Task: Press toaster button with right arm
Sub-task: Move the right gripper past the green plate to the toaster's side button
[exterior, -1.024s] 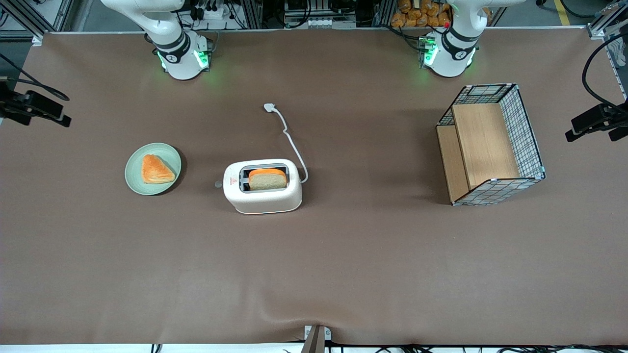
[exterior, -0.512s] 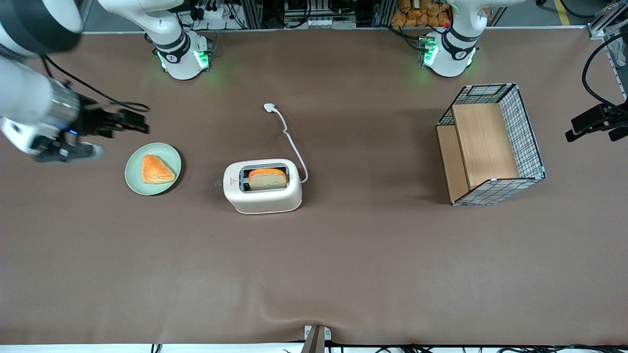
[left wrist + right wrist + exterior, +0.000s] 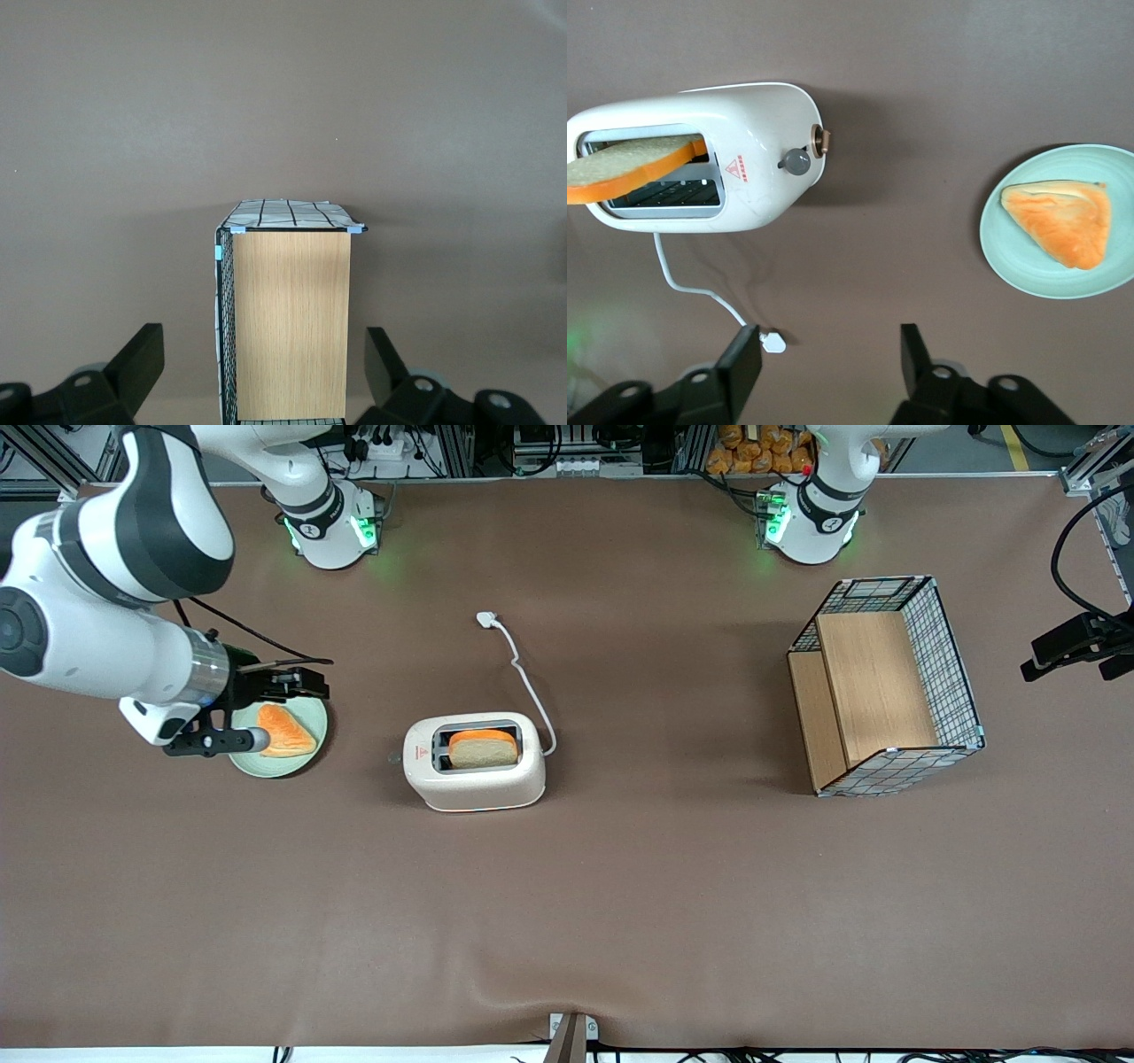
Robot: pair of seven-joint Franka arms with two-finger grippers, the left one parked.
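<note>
The cream-white toaster (image 3: 478, 784) stands mid-table with a bread slice (image 3: 483, 749) in one slot; it also shows in the right wrist view (image 3: 757, 168). The toaster button (image 3: 394, 758) is a small grey tab on the short end that faces the working arm's end of the table, near the red mark; the wrist view shows it too (image 3: 796, 161). My right gripper (image 3: 306, 684) hovers above the green plate, apart from the toaster, pointing toward it. Its fingers are open and empty (image 3: 830, 354).
A green plate (image 3: 306, 760) with an orange pastry (image 3: 285, 731) lies under the gripper, beside the toaster. The white cord ends in a plug (image 3: 485, 618) farther from the front camera. A wire-and-wood basket (image 3: 886, 682) stands toward the parked arm's end.
The right arm has swung in from the working arm's end of the table toward the toaster and now hangs over the plate. Toaster, plate and basket have not moved.
</note>
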